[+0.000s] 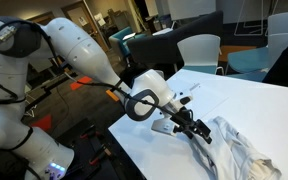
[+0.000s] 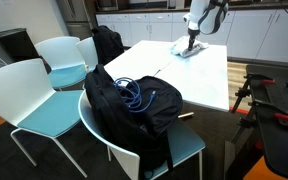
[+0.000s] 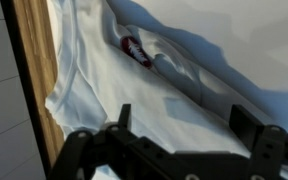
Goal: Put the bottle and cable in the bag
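Pincer (image 3: pixel 184 128): released, its two dark fingers (image 3: pixel 124 116) stand wide apart at the lower edge of the wrist view and nothing is between them. Only their ends show; the rest is cut off and out of focus.
Pincer position: low over the pale fabric (image 1: pixel 242 150) on the white table (image 1: pixel 234 95); in an exterior view the pincer (image 2: pixel 191 42) is small and far away, so it is not clear whether it touches the cloth.
Pale fabric: wrinkled, fills most of the wrist view (image 3: pixel 114 90); a small red mark (image 3: pixel 134 50) sits in a fold, too blurred to tell what it is.
Bag (image 2: pixel 134 110): black, soft, on the seat of a chair (image 2: pixel 189 145) just beside the table, well apart from the pincer.
Cable (image 2: pixel 134 95): blue loops on the top of the bag; whether it lies inside an opening or only on the fabric cannot be told.
Bottle: cannot be made out in any view.
Second dark bag (image 2: pixel 107 45): on a chair farther back, partly hidden by the chair backs.
Arm (image 1: pixel 79 45): white, its base is cut off at the picture edge.
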Motion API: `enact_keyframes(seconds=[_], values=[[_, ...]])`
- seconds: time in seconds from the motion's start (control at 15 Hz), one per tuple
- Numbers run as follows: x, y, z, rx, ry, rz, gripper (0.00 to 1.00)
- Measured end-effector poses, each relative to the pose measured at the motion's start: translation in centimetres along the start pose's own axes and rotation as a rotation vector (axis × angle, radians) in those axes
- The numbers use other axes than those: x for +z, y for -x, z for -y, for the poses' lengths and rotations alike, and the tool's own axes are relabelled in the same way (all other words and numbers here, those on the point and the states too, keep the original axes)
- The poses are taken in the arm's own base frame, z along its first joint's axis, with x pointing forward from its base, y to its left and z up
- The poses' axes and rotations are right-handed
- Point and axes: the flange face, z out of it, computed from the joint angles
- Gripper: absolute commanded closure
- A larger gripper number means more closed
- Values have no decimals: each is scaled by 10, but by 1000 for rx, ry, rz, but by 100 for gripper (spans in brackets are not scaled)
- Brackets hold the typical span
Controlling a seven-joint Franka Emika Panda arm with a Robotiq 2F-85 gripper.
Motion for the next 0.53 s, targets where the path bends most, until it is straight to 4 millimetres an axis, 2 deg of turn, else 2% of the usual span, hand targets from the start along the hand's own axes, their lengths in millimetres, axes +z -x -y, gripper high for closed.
enact_keyframes(seconds=[0.13, 0.2, 0.27, 0.33, 0.53], values=[[10, -6, 6, 26, 6, 3, 2], [15, -9, 10, 33, 6, 3, 26], [19, -12, 13, 41, 6, 1, 26], [23, -14, 14, 45, 9, -4, 31], [30, -19, 18, 45, 16, -23, 55]])
